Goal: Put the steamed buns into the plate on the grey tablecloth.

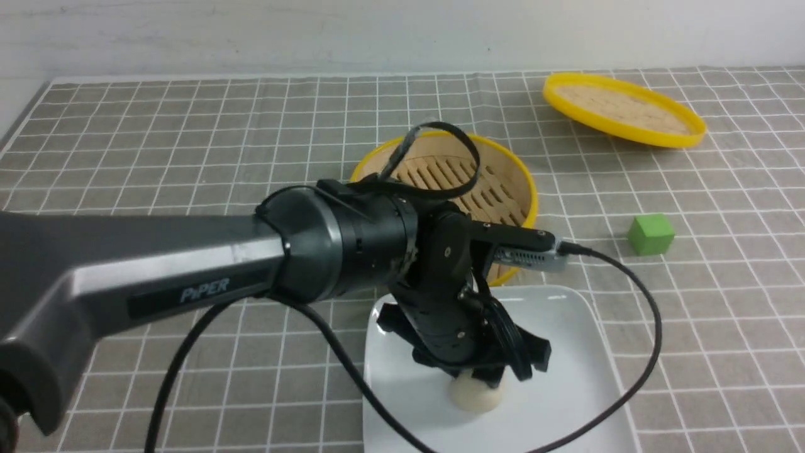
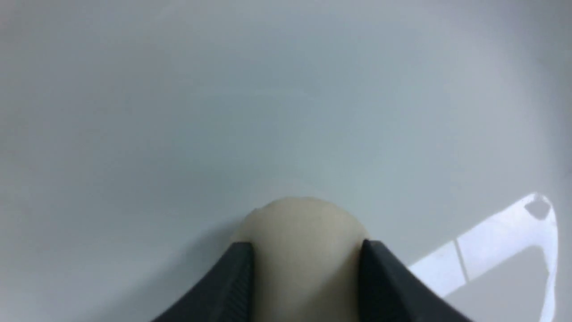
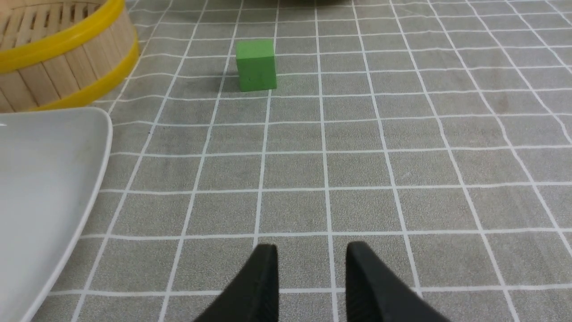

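Between the fingertips of my left gripper (image 2: 307,245), the bun (image 1: 476,394) sits on the plate (image 1: 566,402). I have those fingers apart, one on each side of it; whether either touches it, I cannot tell. The plate lies on the near part of the tablecloth (image 1: 723,377), its near edge running out of my front view. Just beyond it is the steamer (image 1: 533,189), partly hidden by my left arm (image 1: 352,245). Towards the cloth's far edge, right of the steamer, I see the tilted lid (image 1: 626,110), and nearer than that, the green cube (image 1: 651,234). My right gripper (image 3: 312,246) stands open over the cloth, with nothing between its fingers.
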### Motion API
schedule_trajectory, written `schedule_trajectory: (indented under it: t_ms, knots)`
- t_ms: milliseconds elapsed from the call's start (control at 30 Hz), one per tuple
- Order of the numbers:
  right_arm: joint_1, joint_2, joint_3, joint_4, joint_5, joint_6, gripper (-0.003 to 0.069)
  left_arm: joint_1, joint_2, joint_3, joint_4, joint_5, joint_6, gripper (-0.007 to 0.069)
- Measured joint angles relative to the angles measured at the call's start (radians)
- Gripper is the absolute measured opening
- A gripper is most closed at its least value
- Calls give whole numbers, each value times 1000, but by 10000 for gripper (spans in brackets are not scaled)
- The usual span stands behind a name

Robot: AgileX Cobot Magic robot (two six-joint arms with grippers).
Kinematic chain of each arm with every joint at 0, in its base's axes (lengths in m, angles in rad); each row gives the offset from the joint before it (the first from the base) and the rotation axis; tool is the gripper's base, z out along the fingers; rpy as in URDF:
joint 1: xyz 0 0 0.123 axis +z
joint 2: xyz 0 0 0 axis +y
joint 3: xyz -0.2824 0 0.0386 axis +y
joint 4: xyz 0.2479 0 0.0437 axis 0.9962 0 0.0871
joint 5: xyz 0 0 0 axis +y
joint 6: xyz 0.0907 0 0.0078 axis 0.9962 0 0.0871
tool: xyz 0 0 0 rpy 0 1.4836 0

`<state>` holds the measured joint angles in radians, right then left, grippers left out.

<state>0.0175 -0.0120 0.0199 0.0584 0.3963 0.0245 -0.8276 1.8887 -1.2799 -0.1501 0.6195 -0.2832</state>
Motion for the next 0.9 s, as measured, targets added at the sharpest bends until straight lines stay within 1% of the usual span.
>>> schedule_trajectory:
  t_ms: [33, 67, 200, 267, 333, 433, 500, 533, 633, 667, 700, 733, 767, 833, 900]
  knots:
    - [0, 0, 0, 0, 0, 0, 239, 0, 0, 0, 0, 0, 0, 379]
    - [0, 0, 0, 0, 0, 0, 239, 4, -4, -12, -1, -7, -1, 429]
    - [0, 0, 0, 0, 0, 0, 239, 8, -28, -86, 14, 16, -1, 505]
    - [0, 0, 0, 0, 0, 0, 239, 8, -60, -157, 46, 49, -1, 525]
    - [0, 0, 0, 0, 0, 0, 239, 8, -77, -193, 69, 70, -1, 528]
    - [0, 0, 0, 0, 0, 0, 239, 8, -145, -328, 165, 191, -1, 514]
    - [0, 0, 0, 0, 0, 0, 239, 8, -183, -391, 214, 289, -1, 472]
    - [0, 0, 0, 0, 0, 0, 239, 8, -187, -398, 224, 299, -1, 458]
    - [0, 0, 0, 0, 0, 0, 239, 8, -278, -491, 314, 484, -1, 277]
    - [0, 0, 0, 0, 0, 0, 239, 8, -315, -503, 337, 540, -1, 197]
    - [0, 0, 0, 0, 0, 0, 239, 8, -342, -505, 357, 572, -1, 142]
    - [0, 0, 0, 0, 0, 0, 239, 8, -349, -505, 357, 578, -1, 129]
    - [0, 0, 0, 0, 0, 0, 239, 8, -402, -498, 380, 613, -1, 51]
    - [0, 0, 0, 0, 0, 0, 239, 9, -463, -458, 386, 617, -1, 13]
    - [0, 0, 0, 0, 0, 0, 239, 9, -553, -376, 362, 617, -6, 2]
